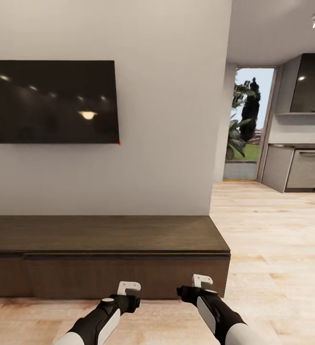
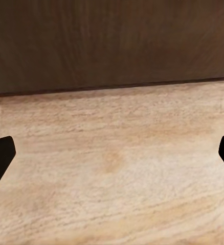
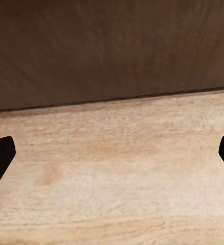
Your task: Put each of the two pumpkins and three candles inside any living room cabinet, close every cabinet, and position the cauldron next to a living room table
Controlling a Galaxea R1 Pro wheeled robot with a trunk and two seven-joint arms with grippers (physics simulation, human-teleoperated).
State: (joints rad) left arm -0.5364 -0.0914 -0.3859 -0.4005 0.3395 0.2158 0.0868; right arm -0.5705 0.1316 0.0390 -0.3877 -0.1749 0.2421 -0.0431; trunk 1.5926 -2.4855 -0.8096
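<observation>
Cabinet [image 1: 104, 254] runs across lower half of head frame, from left edge to just right of centre, set against the white wall under the TV [image 1: 52, 101] at upper left. Looks long, low, dark-brown wood w/ flat bare top and plain front panels, no handles; front reads as fully shut, a thin shadow line under the top. Both arms sit low at bottom centre, aimed at its front near the right end, prob. because the robot has squared up to the unit and holds the arms ready and empty. Left gripper [image 1: 128, 293] and right gripper [image 1: 201, 285] hang well above the floor [image 1: 272, 249], close to the panel but not touching it. Wrist views: each pair of dark fingertips [image 2: 0, 158] [image 3: 0, 157] sits at opposite frame edges, so both are spread wide, nothing between them. Kitchen units at far right, beyond the wall's corner.
</observation>
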